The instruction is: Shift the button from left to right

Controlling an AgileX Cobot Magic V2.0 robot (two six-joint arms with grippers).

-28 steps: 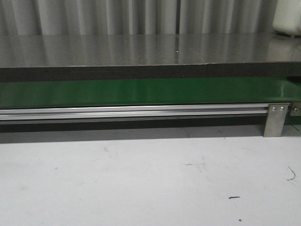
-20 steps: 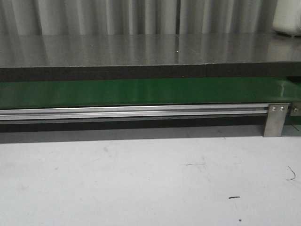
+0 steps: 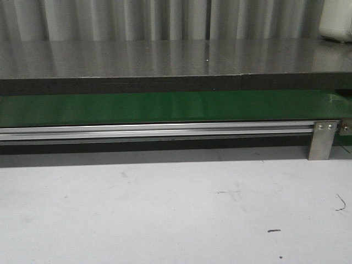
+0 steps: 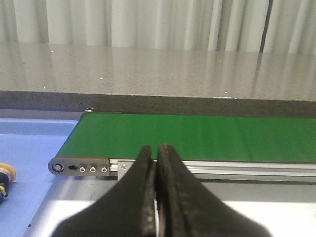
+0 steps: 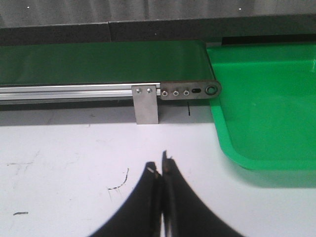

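- the green belt [image 4: 197, 136] runs crosswise ahead of both tools, bare on top; the blue tray [image 4: 29, 163] sits at its left end.
- left tool [image 4: 157, 158] and right tool [image 5: 161, 170]: jaws pressed together, holding nothing.
- the button [image 4: 5, 178] lies in the tray, well off to the left tool's side, cut by the frame edge.
- likely light, rigid, smooth cap; grip the blocky body.
- its long axis and heading cannot be told.

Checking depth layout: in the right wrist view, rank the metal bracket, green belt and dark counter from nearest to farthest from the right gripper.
From the right gripper, shut:
1. Metal bracket, straight ahead under the rail.
2. Green belt, behind the rail.
3. Dark counter, beyond the belt.
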